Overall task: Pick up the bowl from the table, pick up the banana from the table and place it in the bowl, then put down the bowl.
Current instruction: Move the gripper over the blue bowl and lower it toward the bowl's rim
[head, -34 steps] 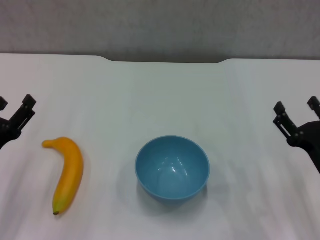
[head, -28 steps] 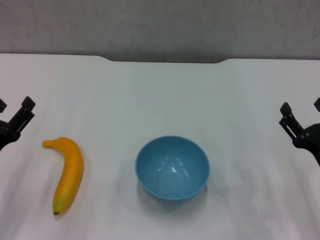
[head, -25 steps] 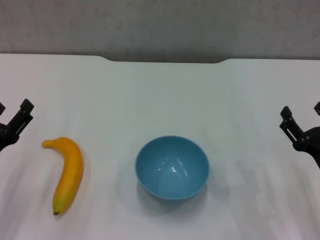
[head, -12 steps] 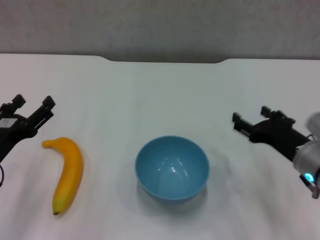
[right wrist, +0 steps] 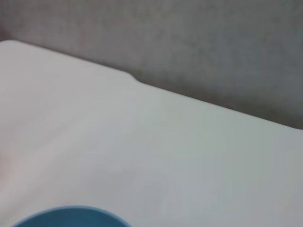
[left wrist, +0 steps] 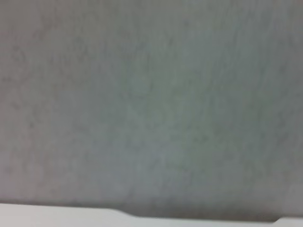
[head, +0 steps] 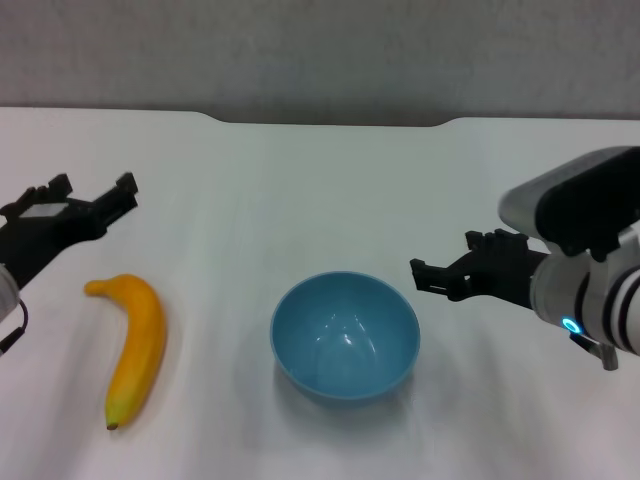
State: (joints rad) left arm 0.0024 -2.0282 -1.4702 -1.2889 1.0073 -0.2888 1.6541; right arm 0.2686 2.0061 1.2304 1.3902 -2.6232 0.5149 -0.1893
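Right gripper (head: 440,277), apparently open, is shown just right of the glossy, rigid bowl (head: 344,336); its thin rim is best pinched.

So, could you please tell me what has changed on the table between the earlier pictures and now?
Both arms have swung inward from the table's side edges. The right tool now sits just right of the bowl, near its rim, not touching. The left tool has moved in above the banana, toward its far end. Nothing has been grasped. The bowl and banana lie where they were.
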